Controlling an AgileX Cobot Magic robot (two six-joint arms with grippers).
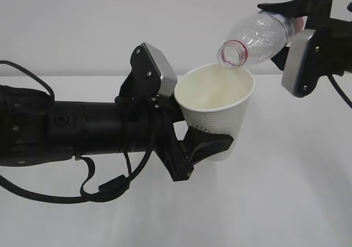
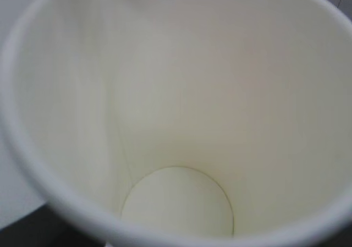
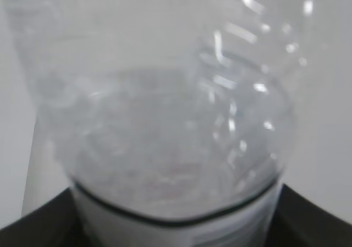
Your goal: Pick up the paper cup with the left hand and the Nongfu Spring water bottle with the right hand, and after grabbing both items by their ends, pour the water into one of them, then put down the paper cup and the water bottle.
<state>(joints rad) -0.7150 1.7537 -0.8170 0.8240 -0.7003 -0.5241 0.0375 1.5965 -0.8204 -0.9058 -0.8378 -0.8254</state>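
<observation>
Paper cup (image 1: 217,110), white with a dimpled outer wall and a cream inside, is held above the worktop (image 1: 286,192) by the left hand (image 1: 206,145), whose black fingers are clamped round the cup's lower part while the cup stands nearly upright, tilted slightly toward the camera. Just above the far side of the cup's rim the open mouth of the Nongfu Spring water bottle (image 1: 256,38) is seen, the clear bottle being tipped down to the left with its red neck ring next to the rim. The bottle's rear end is gripped by the right hand (image 1: 300,60), closed on it at the upper right. No stream can be made out between mouth and cup. In the left wrist view the cup's interior (image 2: 181,120) fills the frame, and its bottom looks pale and dry. The worktop is plain white and matt, with soft shadows under the arm, and it is met behind by a bare light grey wall (image 1: 110,21).
</observation>
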